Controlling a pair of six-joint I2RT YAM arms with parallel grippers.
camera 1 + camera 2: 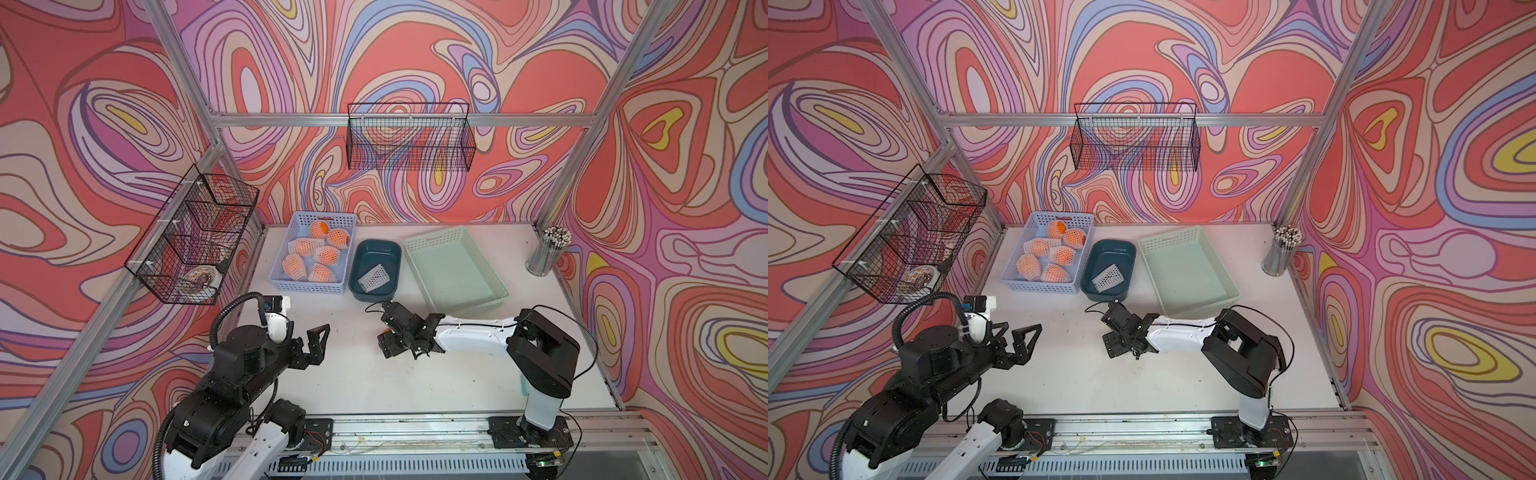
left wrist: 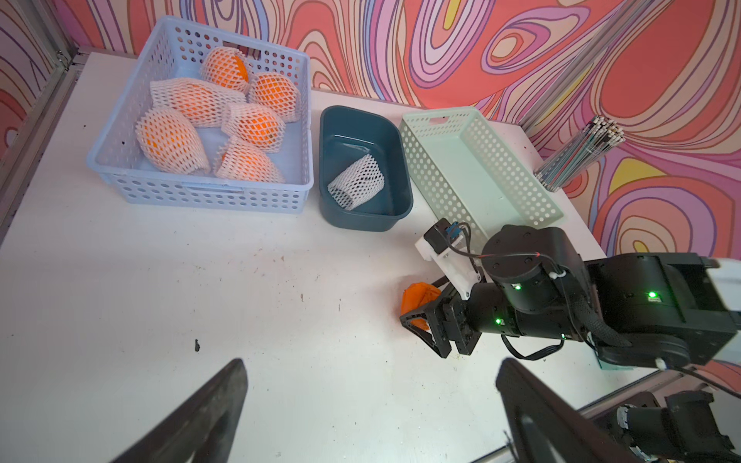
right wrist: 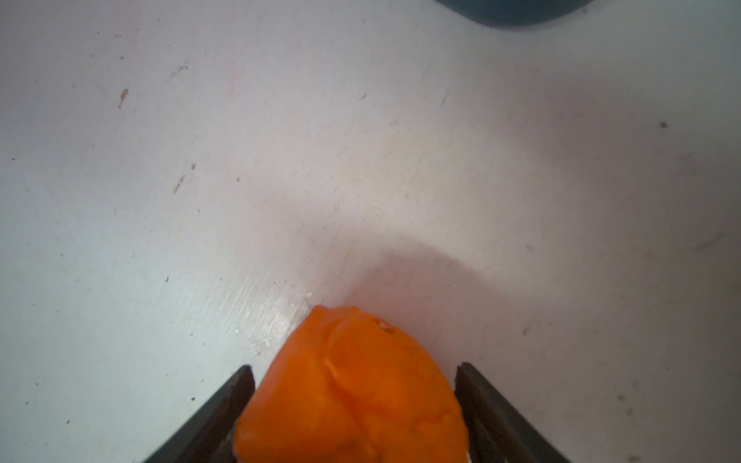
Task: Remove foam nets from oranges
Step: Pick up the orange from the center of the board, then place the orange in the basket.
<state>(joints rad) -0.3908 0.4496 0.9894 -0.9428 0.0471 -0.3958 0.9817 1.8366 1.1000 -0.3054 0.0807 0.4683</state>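
Several oranges in white foam nets (image 1: 316, 257) (image 2: 208, 116) lie in the light blue basket (image 1: 307, 286) (image 2: 200, 194) at the back left. One empty foam net (image 1: 375, 277) (image 1: 1108, 277) (image 2: 357, 182) lies in the dark teal tub (image 1: 376, 245) (image 2: 361, 114). A bare orange (image 1: 386, 331) (image 2: 417, 298) (image 3: 353, 393) sits low over the table in front of the tub, squeezed between the jaws of my right gripper (image 1: 384, 332) (image 1: 1109, 332) (image 3: 355, 366). My left gripper (image 1: 320, 347) (image 1: 1027, 345) (image 2: 371, 368) hovers open and empty to its left.
A mint green basket (image 1: 432, 235) (image 2: 481, 168) stands right of the tub. A cup of pens (image 1: 548, 249) is at the back right corner. Black wire baskets hang on the back wall (image 1: 409, 137) and the left wall (image 1: 195, 237).
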